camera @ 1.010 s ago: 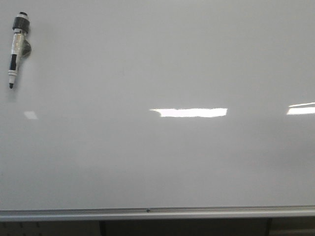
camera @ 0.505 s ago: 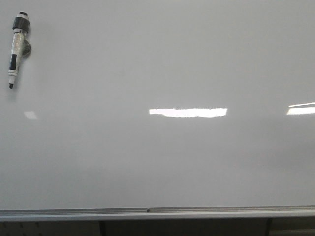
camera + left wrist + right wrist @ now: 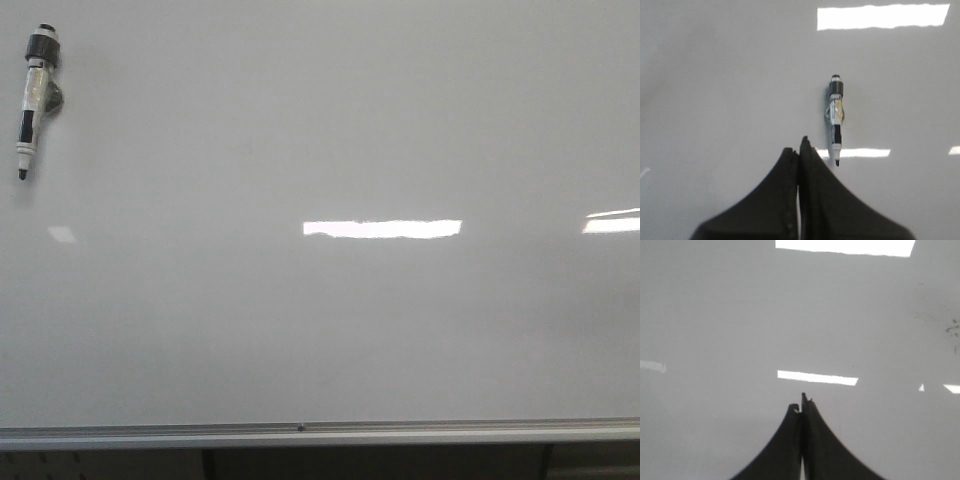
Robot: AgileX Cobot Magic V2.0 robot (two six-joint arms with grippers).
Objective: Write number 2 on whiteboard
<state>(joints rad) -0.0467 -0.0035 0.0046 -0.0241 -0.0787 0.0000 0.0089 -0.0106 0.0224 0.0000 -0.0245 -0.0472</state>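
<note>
The glossy white-grey whiteboard (image 3: pixel 330 320) bears no digit yet; the slim black-and-white marker (image 3: pixel 33 100) clings near its upper left corner, likely light, stiff, best pinched mid-barrel; left gripper (image 3: pixel 800 150) and right gripper (image 3: pixel 801 404) are both clenched, empty.

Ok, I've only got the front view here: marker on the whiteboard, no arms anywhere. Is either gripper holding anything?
Observer: No. The left gripper is shut and empty.
Operator: Where's the marker from there?
Observer: In the left wrist view the marker sits just beyond the fingertips, off to one side and apart from them.
Operator: And the right arm?
Observer: The right gripper is shut and empty too, facing bare whiteboard with a few faint dark specks.
</note>
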